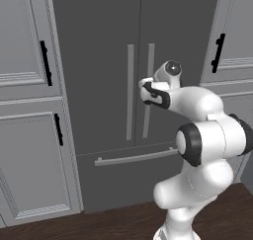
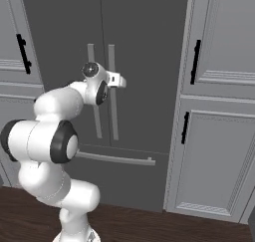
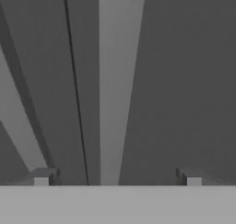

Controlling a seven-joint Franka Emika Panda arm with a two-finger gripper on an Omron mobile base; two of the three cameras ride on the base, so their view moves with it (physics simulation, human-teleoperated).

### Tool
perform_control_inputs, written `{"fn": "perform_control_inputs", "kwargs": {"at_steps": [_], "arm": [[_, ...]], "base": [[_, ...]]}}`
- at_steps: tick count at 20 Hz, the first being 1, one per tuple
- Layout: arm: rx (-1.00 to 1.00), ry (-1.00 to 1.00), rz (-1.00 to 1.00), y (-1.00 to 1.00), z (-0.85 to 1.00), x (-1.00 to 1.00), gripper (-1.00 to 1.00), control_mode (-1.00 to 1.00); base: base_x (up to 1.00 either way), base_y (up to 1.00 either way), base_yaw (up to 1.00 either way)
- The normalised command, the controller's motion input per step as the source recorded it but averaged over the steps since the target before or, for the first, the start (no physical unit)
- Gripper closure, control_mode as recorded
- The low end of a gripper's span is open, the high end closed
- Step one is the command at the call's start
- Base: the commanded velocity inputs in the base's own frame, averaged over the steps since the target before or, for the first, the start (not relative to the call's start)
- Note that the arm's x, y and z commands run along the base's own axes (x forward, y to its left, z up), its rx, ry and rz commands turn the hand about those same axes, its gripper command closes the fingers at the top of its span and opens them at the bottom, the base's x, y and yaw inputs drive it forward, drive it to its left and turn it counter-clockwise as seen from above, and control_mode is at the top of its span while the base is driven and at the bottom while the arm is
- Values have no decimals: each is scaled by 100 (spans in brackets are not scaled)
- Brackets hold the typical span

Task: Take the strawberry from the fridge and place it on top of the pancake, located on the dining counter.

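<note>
From the left base view, the fridge [image 1: 99,61] stands shut, both doors closed and the drawer below closed too. The arm reaches toward the right door's handle [image 1: 148,93], with the gripper [image 1: 144,88] still short of that bar. So the task is at its very start: nothing has been opened, and the strawberry presumably sits inside, hidden.

From the right base view, the gripper [image 2: 119,80] sits in front of the right handle [image 2: 112,94], level with its upper half; the left handle [image 2: 93,94] runs alongside.

In the hand view, the fingertips [image 3: 44,176] stand wide apart, empty, with the right handle [image 3: 117,85] running up between them, not yet clamped. Still ahead, by this reading: closing on the bar, pulling the door, fetching the strawberry, driving to the pancake.
</note>
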Motion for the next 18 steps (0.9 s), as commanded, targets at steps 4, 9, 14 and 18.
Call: {"fn": "perform_control_inputs", "kwargs": {"at_steps": [4, 9, 14, 18], "arm": [[0, -6, 0, 0, -3, 56, -100, -100], [0, -5, 0, 0, -5, 66, -100, -100], [0, -8, 0, 0, -9, 58, -100, -100], [0, -3, 0, -1, -3, 44, 100, -100]], "base": [[0, 0, 0], [0, 0, 0], [0, 0, 0], [0, 0, 0]]}}
